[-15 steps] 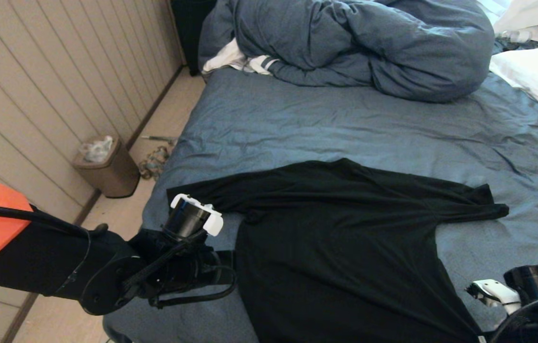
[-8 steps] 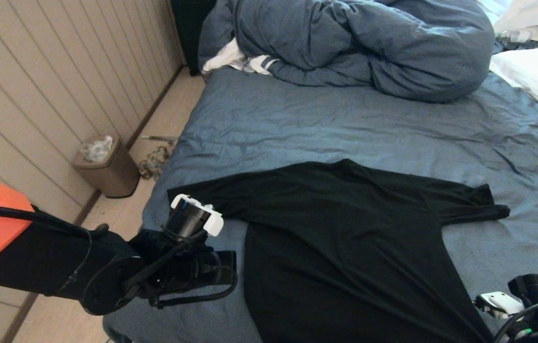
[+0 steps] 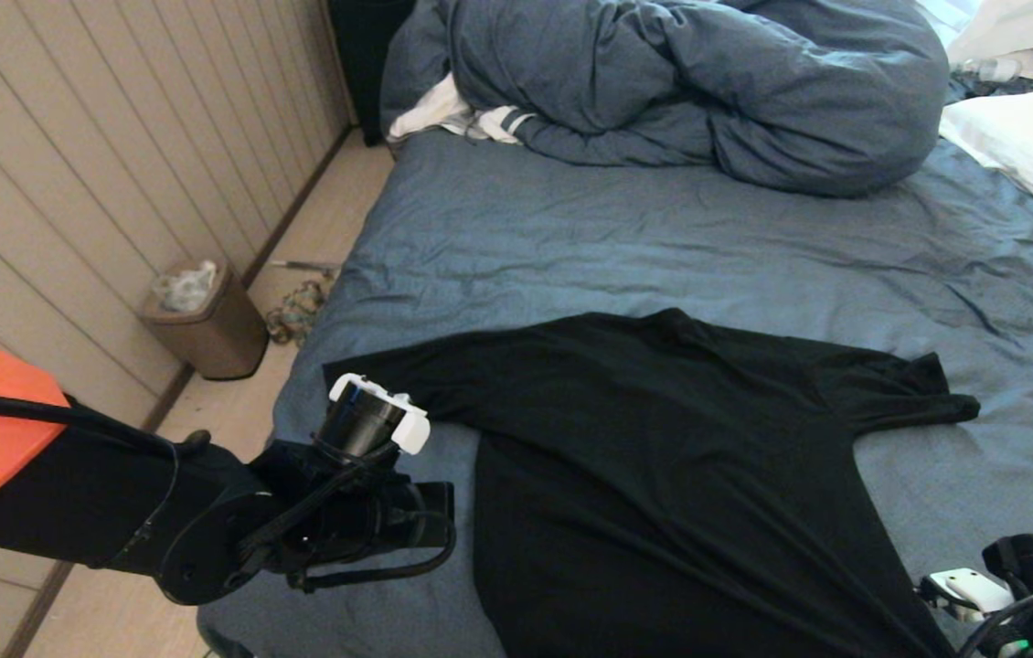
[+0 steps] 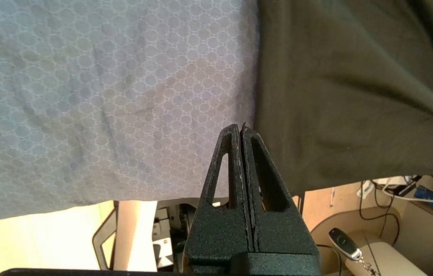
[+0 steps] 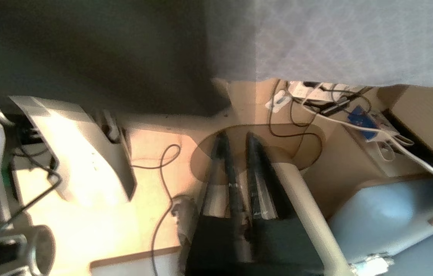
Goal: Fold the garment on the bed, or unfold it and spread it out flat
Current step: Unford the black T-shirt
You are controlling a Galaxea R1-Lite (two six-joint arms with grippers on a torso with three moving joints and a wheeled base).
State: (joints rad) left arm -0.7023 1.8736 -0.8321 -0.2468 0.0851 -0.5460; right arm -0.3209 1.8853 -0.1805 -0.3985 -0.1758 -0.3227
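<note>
Panelled wall and a brown waste bin point(image 3: 204, 322) bound the left; the bed's wrinkled slate-blue sheet point(image 3: 663, 238) fills the rest. I hold the left gripper point(image 4: 240, 132) clenched on nothing, its tips at the left edge of the black short-sleeved T-shirt point(image 3: 663, 457), which lies plain side up on the near half, sleeves out. The right gripper point(image 5: 235, 143), off the near edge by the hem, shows a narrow gap and grasps nothing. To flatten well, I would grip each near hem corner, then draw outward evenly.
</note>
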